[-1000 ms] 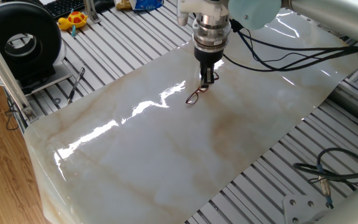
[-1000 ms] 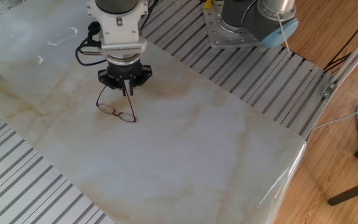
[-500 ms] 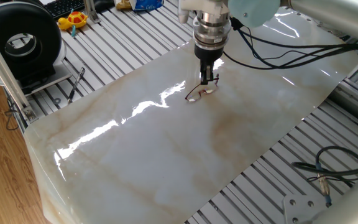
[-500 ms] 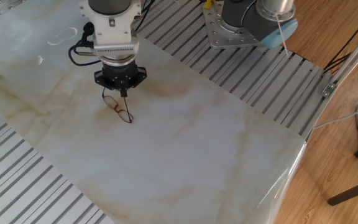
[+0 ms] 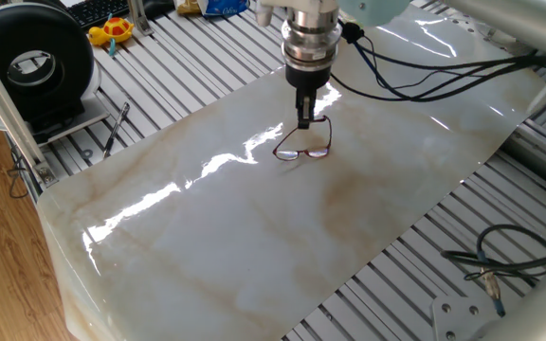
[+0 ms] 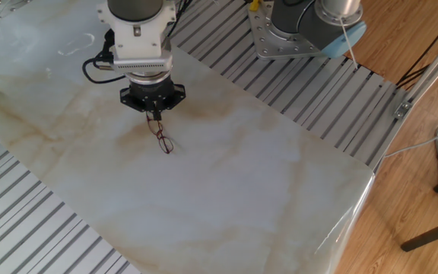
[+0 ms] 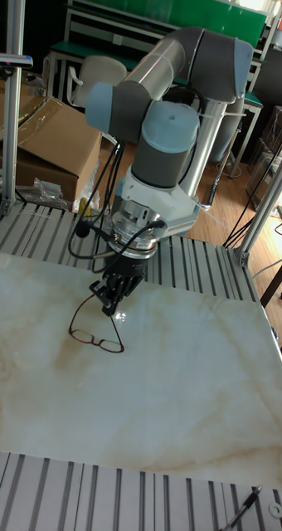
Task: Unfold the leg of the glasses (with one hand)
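Note:
The glasses (image 5: 303, 150) (image 6: 163, 141) (image 7: 96, 333), thin with a dark reddish wire frame, hang from the hand above the glossy marble sheet (image 5: 254, 246). Their front rim faces the near side in the tall fixed view, and both slim legs reach back toward the hand. The hand, a black two-fingered gripper (image 5: 304, 119) (image 6: 154, 115) (image 7: 109, 305), points straight down right behind the rim. Its fingers are pressed close together on the end of one leg. The pinch point itself is too small to see sharply.
A black round device (image 5: 32, 59), a yellow toy (image 5: 112, 30) and a black pen-like tool (image 5: 117, 127) lie on the slatted table left of the sheet. Loose cables (image 5: 500, 265) trail at the right. A cardboard box (image 7: 41, 141) stands behind.
The gripper has shifted slightly and turned. The glasses have swung round with it, and the frame now stands wider apart from the held leg than one second ago.

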Available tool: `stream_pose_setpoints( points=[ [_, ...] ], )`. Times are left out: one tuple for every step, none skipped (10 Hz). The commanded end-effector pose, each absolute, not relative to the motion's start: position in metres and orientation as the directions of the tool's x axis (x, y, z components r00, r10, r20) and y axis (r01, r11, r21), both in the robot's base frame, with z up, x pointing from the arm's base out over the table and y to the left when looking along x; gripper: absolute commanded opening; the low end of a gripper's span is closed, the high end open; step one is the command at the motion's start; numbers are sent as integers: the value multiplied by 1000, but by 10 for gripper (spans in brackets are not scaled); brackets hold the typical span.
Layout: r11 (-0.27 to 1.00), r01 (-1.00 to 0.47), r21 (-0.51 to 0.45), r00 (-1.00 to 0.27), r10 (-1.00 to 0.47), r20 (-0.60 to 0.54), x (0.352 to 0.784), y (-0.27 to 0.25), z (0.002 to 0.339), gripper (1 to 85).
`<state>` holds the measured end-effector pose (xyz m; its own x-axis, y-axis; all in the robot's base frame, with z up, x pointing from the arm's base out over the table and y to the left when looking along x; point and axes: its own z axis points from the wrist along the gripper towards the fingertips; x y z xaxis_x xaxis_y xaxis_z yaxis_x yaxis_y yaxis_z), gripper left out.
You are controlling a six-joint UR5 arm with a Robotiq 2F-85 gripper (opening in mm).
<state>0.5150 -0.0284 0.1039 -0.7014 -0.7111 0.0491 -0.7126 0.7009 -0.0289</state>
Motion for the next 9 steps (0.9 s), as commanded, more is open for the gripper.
stream_pose_setpoints(
  points=[
    [703, -710, -21, -703, -708, 63, 511, -20, 120, 13],
    [699, -715, -28, -699, -711, 80, 509, -24, 125, 13],
    [698, -715, -33, -697, -711, 93, 506, -25, 129, 13],
    [698, -715, -36, -697, -709, 103, 503, -26, 134, 13],
    [698, -715, -36, -697, -709, 109, 500, -26, 139, 13],
    [697, -716, -33, -696, -709, 113, 497, -24, 144, 13],
    [700, -714, -32, -698, -707, 114, 496, -21, 147, 13],
    [700, -713, -37, -699, -705, 119, 496, -20, 148, 13],
    [697, -716, -43, -696, -708, 119, 497, -21, 147, 13]
  ],
)
